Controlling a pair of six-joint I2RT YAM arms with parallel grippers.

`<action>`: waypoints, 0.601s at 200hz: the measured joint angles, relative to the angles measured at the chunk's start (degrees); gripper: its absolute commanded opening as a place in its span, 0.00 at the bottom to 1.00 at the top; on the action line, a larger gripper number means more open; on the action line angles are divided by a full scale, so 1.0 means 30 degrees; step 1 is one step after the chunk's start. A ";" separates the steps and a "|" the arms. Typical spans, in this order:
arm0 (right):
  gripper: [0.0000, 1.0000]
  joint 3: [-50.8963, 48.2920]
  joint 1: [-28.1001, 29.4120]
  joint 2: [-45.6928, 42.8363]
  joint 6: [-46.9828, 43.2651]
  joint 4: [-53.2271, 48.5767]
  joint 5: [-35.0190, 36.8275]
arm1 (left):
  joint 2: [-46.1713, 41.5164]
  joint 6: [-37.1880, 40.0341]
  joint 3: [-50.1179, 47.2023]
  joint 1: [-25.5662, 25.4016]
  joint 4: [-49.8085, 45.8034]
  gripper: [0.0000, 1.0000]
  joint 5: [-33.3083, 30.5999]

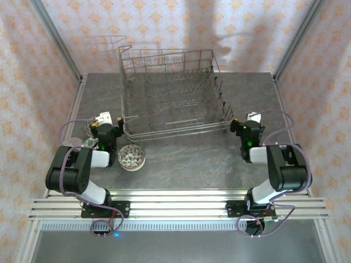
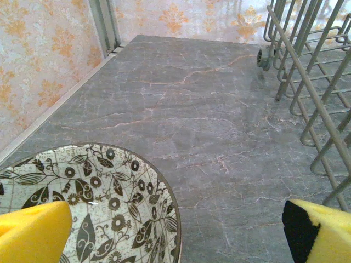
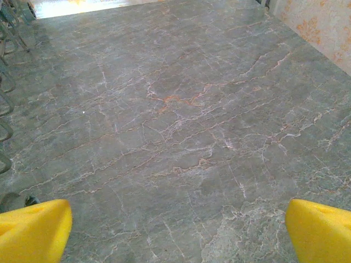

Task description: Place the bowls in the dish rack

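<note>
The dish rack point(image 1: 170, 93), a large silver wire basket, stands at the back middle of the table with nothing in it. A brown-patterned bowl point(image 1: 131, 157) sits in front of its left corner. Another patterned bowl point(image 2: 93, 208) lies under my left finger point(image 2: 33, 233); from above only its rim point(image 1: 87, 129) peeks out left of the arm. My left gripper point(image 1: 107, 131) point(image 2: 175, 235) is open, low over the table just left of the rack's wires point(image 2: 307, 82). My right gripper point(image 1: 245, 127) point(image 3: 176, 233) is open over bare table beside the rack's right end.
The grey marble table point(image 1: 192, 164) is walled by patterned panels with metal posts point(image 2: 104, 24). Rack wires point(image 3: 4, 82) show at the left edge of the right wrist view. Bare tabletop lies in front of the rack between the arms.
</note>
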 measured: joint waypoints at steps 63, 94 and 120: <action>0.99 0.0000 0.0000 0.0000 0.0007 0.0000 -0.0015 | 0.0000 0.0087 0.0000 0.0000 -0.0007 0.99 0.0525; 0.99 0.0000 -0.0007 0.0000 0.0007 0.0000 -0.0073 | 0.0000 0.0138 0.0000 0.0000 -0.0015 0.99 0.0568; 0.99 0.0000 -0.0036 0.0000 0.0007 0.0000 -0.0087 | 0.0000 0.0138 0.0000 0.0000 -0.0015 0.99 0.0568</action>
